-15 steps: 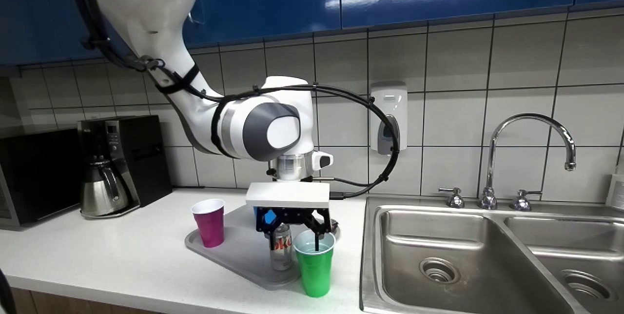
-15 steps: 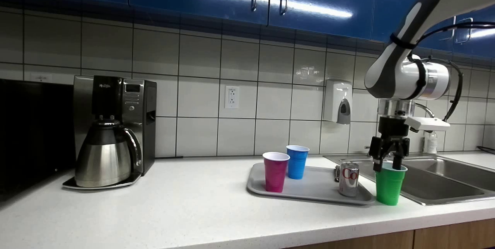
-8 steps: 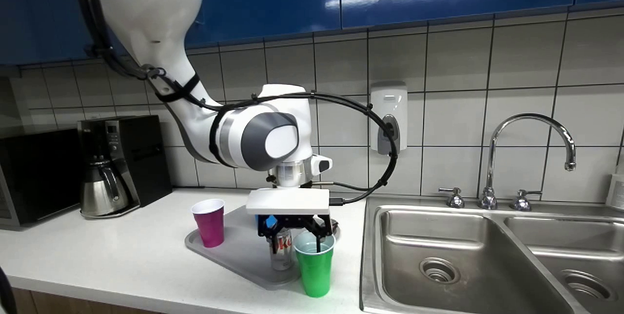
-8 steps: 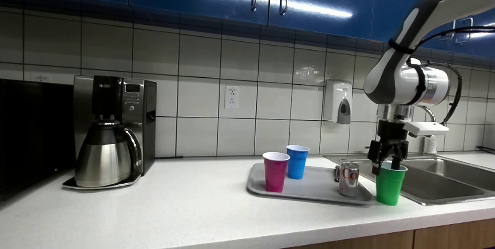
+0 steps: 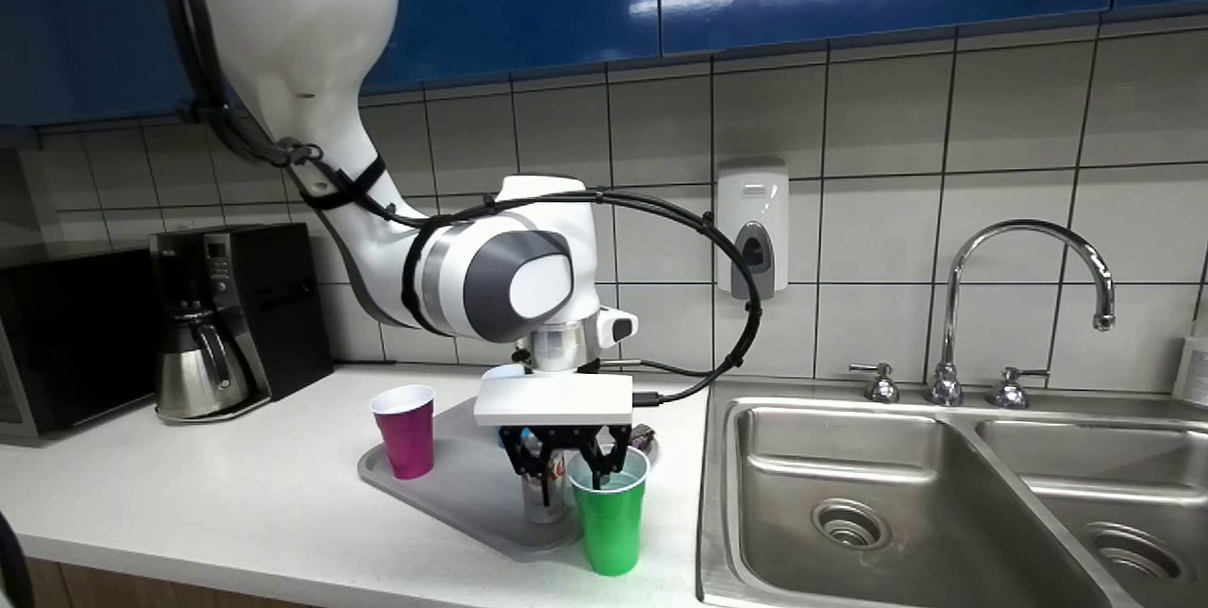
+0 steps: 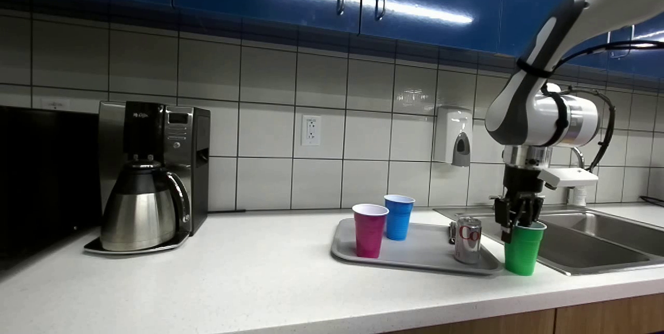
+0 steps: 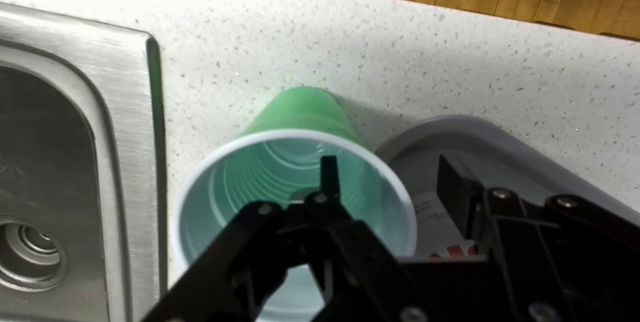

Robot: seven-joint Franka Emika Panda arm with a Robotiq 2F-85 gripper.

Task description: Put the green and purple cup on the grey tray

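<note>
The green cup [image 5: 613, 532] stands upright on the counter between the grey tray [image 5: 472, 490] and the sink. In an exterior view it is just off the tray's right end [image 6: 521, 256]. The purple cup [image 6: 370, 233] stands upright on the tray [image 6: 423, 251]. My gripper [image 5: 571, 493] points down at the green cup's rim. In the wrist view the gripper [image 7: 386, 177] is partly open. One finger [image 7: 329, 177] is inside the green cup [image 7: 300, 112], the other finger [image 7: 455, 192] is outside, over the tray [image 7: 465, 142]. The cup's wall lies between them, with gaps visible.
A Diet Coke can [image 6: 468, 246] stands on the tray beside the green cup. A blue cup [image 6: 398, 220] and a small dark object [image 5: 643, 437] are also on the tray. The sink rim [image 7: 135, 112] is close on the green cup's other side. A coffee maker [image 6: 155, 168] stands far left.
My gripper has moved down a little and slightly toward the tray. Its fingers have come closer together around the green cup's wall. The cups, can and tray have not moved.
</note>
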